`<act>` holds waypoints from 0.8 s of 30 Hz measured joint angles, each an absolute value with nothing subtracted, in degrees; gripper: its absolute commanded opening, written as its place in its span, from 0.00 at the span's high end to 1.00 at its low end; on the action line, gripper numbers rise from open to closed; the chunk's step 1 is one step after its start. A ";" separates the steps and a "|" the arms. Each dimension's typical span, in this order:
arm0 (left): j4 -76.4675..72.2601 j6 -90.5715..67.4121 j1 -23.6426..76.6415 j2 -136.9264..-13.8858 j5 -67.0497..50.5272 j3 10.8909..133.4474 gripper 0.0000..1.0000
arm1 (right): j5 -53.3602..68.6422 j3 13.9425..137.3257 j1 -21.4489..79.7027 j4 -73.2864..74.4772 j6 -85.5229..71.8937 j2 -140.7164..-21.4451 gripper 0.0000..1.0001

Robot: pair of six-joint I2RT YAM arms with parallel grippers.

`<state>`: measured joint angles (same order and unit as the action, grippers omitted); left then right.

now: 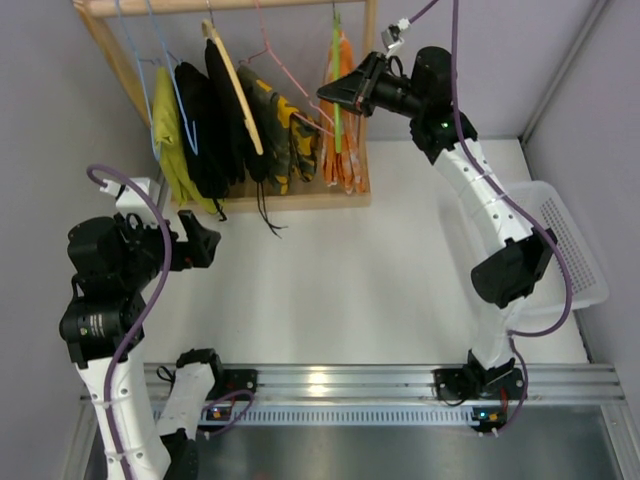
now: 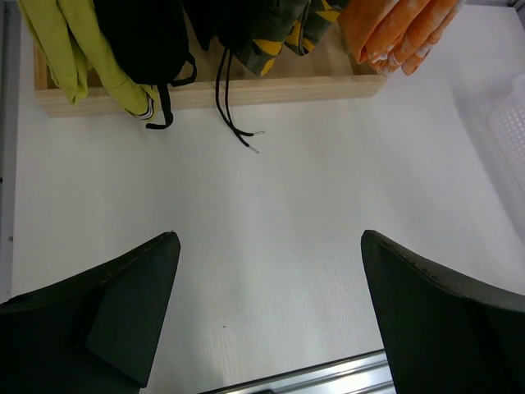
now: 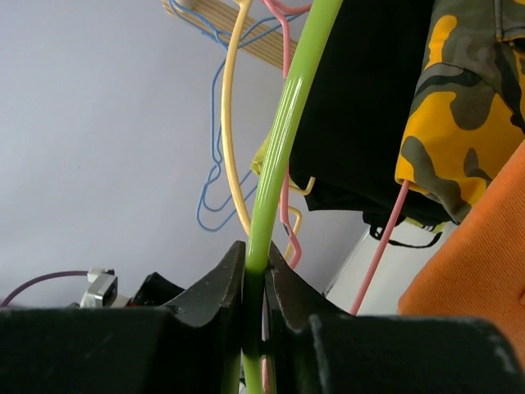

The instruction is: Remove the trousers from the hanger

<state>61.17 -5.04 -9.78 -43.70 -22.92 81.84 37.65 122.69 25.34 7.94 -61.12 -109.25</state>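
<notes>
Right claw [image 3: 254,256]: clamped on the lime-green hanger [image 3: 283,123]. In the wrist view we see both fingers pinching the thin rod between them. From above, this arm reaches up to the right end of the wooden rack [image 1: 300,200], near the top rail.

Orange trousers [image 1: 347,150]: on the hanger, hanging down to the rack's base board, just right of the camouflage garment [image 1: 285,130].

Left claw [image 2: 269,238]: jaws wide apart and holding nothing. It hangs over the white table [image 1: 330,290], well apart from the rack.
</notes>
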 measured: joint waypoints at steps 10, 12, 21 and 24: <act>58.78 -6.15 -9.82 -45.65 -26.00 82.28 0.01 | 41.34 123.46 24.05 3.90 -66.78 -110.26 1.00; 57.98 -6.17 -9.82 -45.28 -26.28 82.26 0.01 | 41.82 124.11 23.81 3.75 -67.55 -110.50 1.00; 55.51 -7.18 -9.82 -44.01 -27.57 81.95 0.01 | 43.13 126.13 23.33 2.96 -69.71 -110.80 1.00; 55.35 -7.27 -9.82 -44.01 -27.68 81.95 0.01 | 43.22 126.21 23.31 2.94 -69.65 -110.80 1.00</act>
